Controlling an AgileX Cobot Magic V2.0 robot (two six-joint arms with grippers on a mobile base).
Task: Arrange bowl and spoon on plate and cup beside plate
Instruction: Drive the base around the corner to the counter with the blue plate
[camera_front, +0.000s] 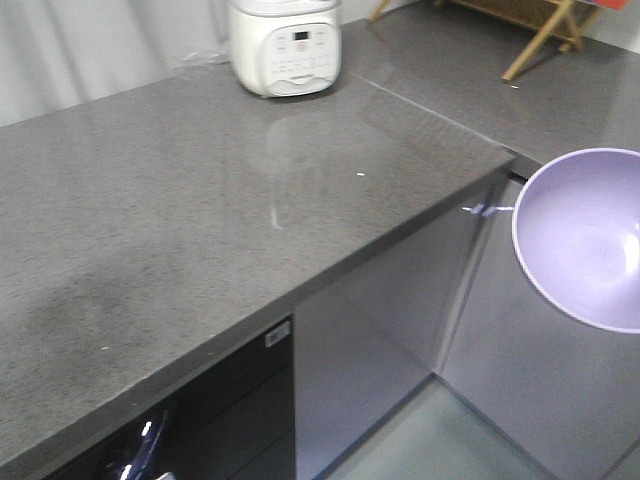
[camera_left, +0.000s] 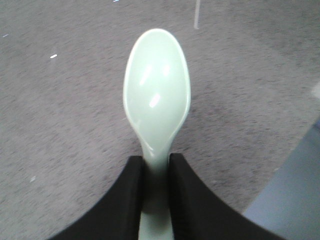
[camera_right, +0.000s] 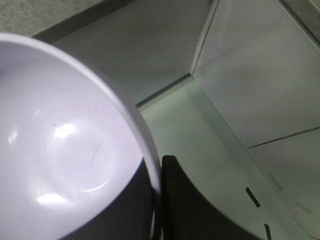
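Left wrist view: my left gripper (camera_left: 156, 165) is clamped on the spoon (camera_left: 157, 90) by its stubby handle, with the scoop jutting straight ahead above the counter (camera_left: 60, 125). My right gripper (camera_right: 157, 195) pinches the bowl (camera_right: 65, 150) at its rim, one finger inside. Both seem light, stiff, slick plastic, and a rim pinch could let the bowl swing.

Soft, even overhead light lays a pale sheen and the mirrored shape of the white plastic rice cooker (camera_front: 286, 45) on the speckled grey stone surface (camera_front: 150, 230), while the cabinet recess (camera_front: 215, 410) under its edge falls dark. Two white glints sit on the pale mint-green plastic spoon (camera_left: 156, 95) just ahead of the left hand (camera_left: 156, 165), whose black fingers (camera_left: 120, 200) are blurred. Bright spots glare inside the round lavender-purple plastic bowl (camera_right: 65, 150) at the right hand (camera_right: 156, 175), whose fingers (camera_right: 200, 210) are dark and unfocused.
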